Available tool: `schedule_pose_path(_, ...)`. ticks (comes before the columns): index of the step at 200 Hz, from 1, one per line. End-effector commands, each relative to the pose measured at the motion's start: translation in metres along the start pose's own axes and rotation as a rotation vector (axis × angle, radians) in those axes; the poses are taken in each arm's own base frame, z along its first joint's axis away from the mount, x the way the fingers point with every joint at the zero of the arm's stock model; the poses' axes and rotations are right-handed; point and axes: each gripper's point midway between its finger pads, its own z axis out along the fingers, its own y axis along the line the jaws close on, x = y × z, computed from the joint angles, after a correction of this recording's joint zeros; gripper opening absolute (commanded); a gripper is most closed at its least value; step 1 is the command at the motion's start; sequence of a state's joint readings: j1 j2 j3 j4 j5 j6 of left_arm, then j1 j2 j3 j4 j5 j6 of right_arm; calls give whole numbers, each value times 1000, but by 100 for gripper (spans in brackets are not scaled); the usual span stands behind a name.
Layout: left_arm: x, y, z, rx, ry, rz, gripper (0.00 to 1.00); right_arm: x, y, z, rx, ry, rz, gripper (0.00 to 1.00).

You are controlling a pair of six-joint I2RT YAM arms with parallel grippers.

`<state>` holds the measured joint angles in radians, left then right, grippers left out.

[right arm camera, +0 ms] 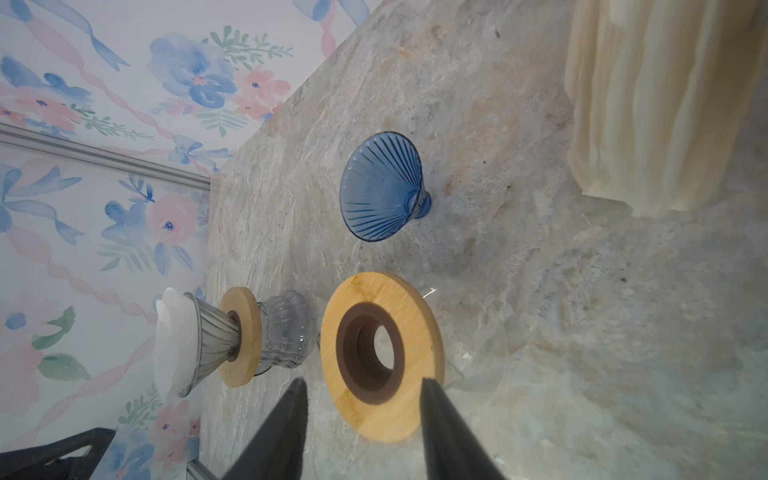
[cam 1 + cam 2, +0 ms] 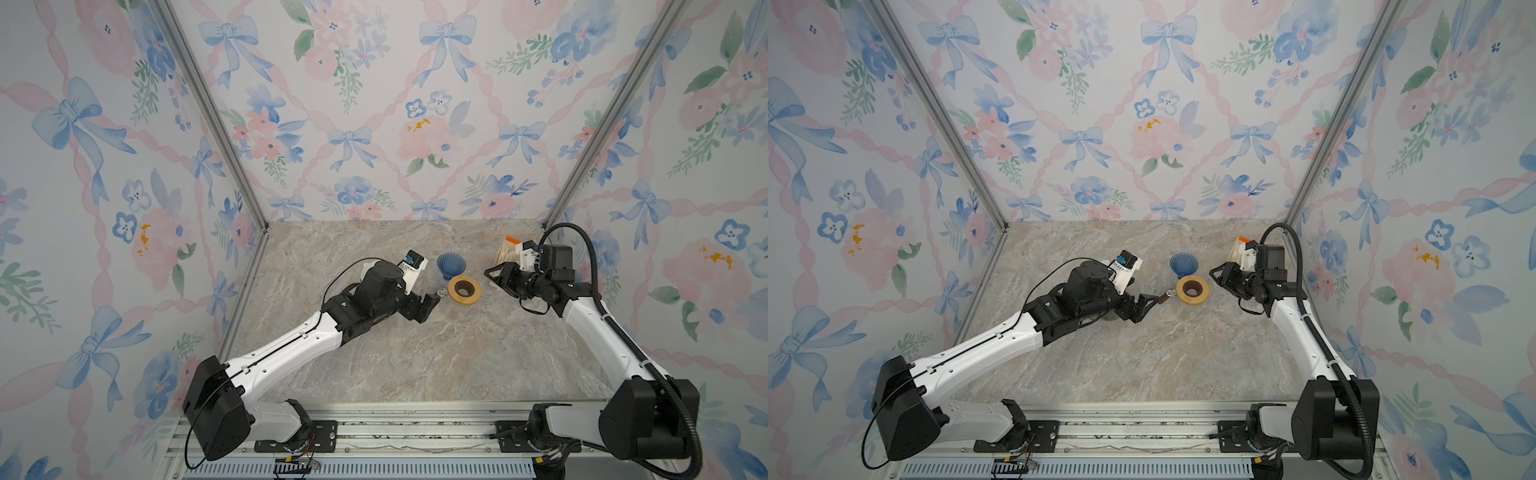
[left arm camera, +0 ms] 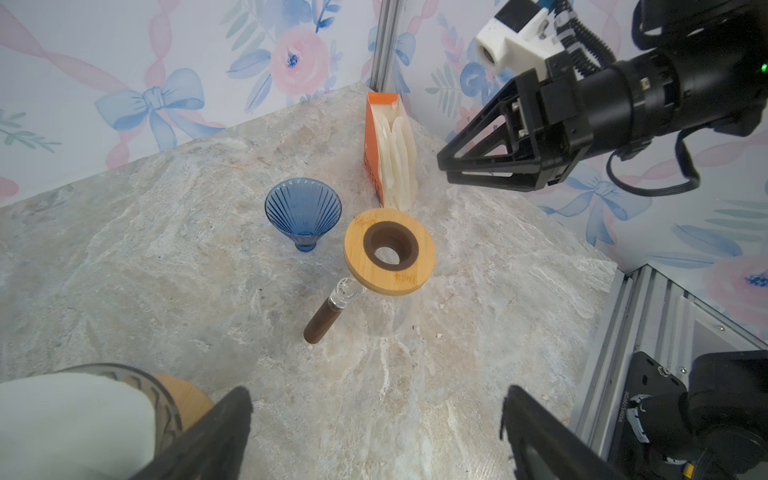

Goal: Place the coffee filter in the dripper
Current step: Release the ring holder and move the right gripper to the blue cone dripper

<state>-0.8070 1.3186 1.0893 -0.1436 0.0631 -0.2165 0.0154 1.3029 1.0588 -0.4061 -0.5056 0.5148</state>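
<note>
The white filter (image 1: pixel 172 336) already sits in the grey dripper (image 1: pixel 212 340), which both top views hide under my left wrist, a little left of frame centre, so I judge the step in hand is getting clear. My left pincer (image 3: pixel 376 395) stands wide apart and my right pincer (image 1: pixel 363 380) is apart too, both empty. I would lift the left straight up before swinging away, as the dripper stands just beside one finger and looks easy to tip.
</note>
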Motion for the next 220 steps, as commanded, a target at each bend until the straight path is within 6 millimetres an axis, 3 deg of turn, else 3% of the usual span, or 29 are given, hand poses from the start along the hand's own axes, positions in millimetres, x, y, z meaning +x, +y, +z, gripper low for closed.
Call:
schedule_pose_path(1, -37, 3, -18, -23, -99, 11, 96, -3, -4, 0, 49, 45, -72, 47)
schedule_pose_path(35, -49, 13, -22, -36, -125, -5, 97, -17, -3, 11, 76, 95, -100, 48)
schedule_pose_path(56, -52, 21, -21, -50, -126, -16, 97, -21, -18, 21, 167, 140, -113, 48)
schedule_pose_path(92, -55, 36, -16, -78, -121, -57, 98, -31, -14, 42, 210, 177, -179, 49)
schedule_pose_path(156, -41, 53, 5, -101, -65, -94, 98, -32, -20, 101, 258, 260, -210, 52)
schedule_pose_path(220, -22, 63, 15, -125, -18, -117, 98, -30, -37, 141, 285, 301, -196, 56)
